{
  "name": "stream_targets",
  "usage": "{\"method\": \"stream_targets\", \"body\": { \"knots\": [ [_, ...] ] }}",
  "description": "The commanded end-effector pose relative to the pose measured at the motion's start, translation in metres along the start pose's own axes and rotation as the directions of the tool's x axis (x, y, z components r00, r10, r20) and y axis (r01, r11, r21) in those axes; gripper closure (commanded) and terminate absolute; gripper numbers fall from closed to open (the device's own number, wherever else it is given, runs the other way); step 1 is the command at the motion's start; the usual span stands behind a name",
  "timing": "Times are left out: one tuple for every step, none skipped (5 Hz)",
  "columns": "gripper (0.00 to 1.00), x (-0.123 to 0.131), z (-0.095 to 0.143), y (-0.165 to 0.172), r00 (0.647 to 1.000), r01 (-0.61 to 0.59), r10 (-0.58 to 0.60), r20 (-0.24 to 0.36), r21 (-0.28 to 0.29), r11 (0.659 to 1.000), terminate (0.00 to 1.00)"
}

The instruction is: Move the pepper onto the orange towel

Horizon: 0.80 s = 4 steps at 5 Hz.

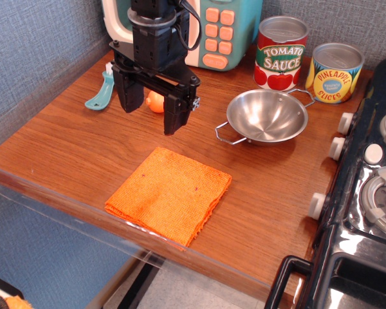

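The black hand (150, 111) hangs over the back left part of the wooden counter (71, 151), its two fingers (127, 90) spread apart with nothing between them. The pepper (155, 102) shows as a small orange shape in the gap between those fingers, lying on the counter behind them and partly hidden by the right one; whether either finger touches it cannot be told. The orange towel (169, 194) lies flat near the front edge of the counter, well apart from the pepper, with bare wood between the two. Just left of the hand a teal spoon-like scoop (101, 94) lies on the counter, close to the left finger. Behind the hand stands a toy microwave (209, 32) with orange buttons, its lower front hidden by the arm. To the right of the pepper sits a metal bowl (266, 116) with wire handles, clear of the towel. Behind the bowl stand two cans, one labelled tomato sauce (280, 53) and one labelled pineapple slices (334, 73), side by side near the wall. A black toy stove (363, 193) with white knobs fills the right edge, beside the counter.
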<state>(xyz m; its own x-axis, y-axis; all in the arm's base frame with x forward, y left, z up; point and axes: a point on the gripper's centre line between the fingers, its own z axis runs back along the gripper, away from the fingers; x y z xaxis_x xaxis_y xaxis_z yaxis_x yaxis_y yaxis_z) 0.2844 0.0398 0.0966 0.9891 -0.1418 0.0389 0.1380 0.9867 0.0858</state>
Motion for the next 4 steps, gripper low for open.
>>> {"method": "stream_targets", "body": {
  "knots": [
    [0.00, 0.000, 0.000, 0.000, 1.000, 0.000, 0.000, 0.000, 0.000, 1.000, 0.00],
    [0.00, 0.008, -0.001, 0.012, 1.000, -0.030, 0.030, -0.001, 0.007, 1.000, 0.00],
    [0.00, 0.022, 0.001, 0.029, 0.997, -0.076, 0.076, 0.011, 0.001, 0.997, 0.00],
    [0.00, 0.040, 0.003, 0.048, 0.993, -0.117, 0.117, 0.013, 0.006, 0.993, 0.00]
  ]
}}
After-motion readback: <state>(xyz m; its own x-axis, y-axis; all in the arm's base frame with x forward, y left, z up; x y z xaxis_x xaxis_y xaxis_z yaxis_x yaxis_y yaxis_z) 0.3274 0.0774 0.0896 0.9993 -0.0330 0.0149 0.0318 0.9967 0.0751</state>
